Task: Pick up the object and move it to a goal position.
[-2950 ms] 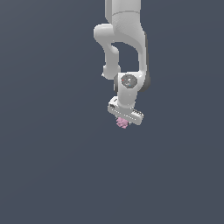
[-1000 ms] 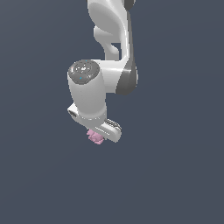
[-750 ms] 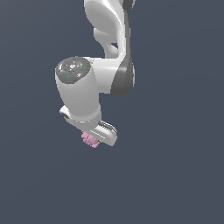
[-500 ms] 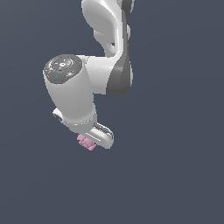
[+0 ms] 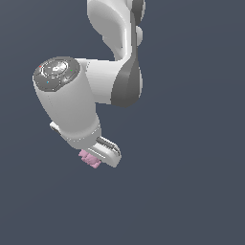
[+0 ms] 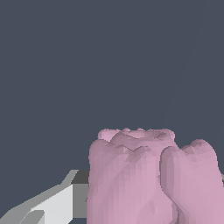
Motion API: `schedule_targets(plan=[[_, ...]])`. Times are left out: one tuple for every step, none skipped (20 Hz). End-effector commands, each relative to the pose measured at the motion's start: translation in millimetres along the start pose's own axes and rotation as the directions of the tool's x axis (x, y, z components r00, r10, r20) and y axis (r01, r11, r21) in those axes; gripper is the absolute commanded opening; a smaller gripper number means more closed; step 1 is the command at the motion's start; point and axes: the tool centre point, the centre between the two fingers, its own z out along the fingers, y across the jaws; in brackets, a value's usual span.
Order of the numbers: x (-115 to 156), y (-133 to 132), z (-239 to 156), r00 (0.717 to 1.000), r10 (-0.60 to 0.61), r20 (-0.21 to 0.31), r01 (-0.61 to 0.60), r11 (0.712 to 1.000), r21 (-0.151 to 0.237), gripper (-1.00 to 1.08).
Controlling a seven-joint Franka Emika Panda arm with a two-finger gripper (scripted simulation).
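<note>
The object [image 5: 89, 159], a small pink lumpy block, pokes out from under my white gripper [image 5: 95, 154] in the exterior view, left of the image's middle and low down. My gripper is shut on it, and the wrist and hand hide most of the fingers there. In the wrist view the object [image 6: 148, 175] fills the near part of the picture, with one white and grey finger [image 6: 52, 205] pressed against its side. The large white arm [image 5: 115, 52] reaches down from the top of the exterior view.
A plain dark grey-blue backdrop surrounds the arm in both views. No table edge, container or other object shows.
The arm has swung toward the exterior view's left and nearer the camera, so it looks larger. The pink object has travelled with the shut gripper.
</note>
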Motion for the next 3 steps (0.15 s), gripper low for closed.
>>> schedule_targets(plan=[[1.8,-0.1,-1.2,1.0,0.0,0.0,0.0,1.0,0.0,-1.0],[2.0,-0.1,-1.3,1.0,0.0,0.0,0.0,1.0,0.0,-1.0],[2.1,-0.1,-1.4,1.0,0.0,0.0,0.0,1.0,0.0,-1.0]])
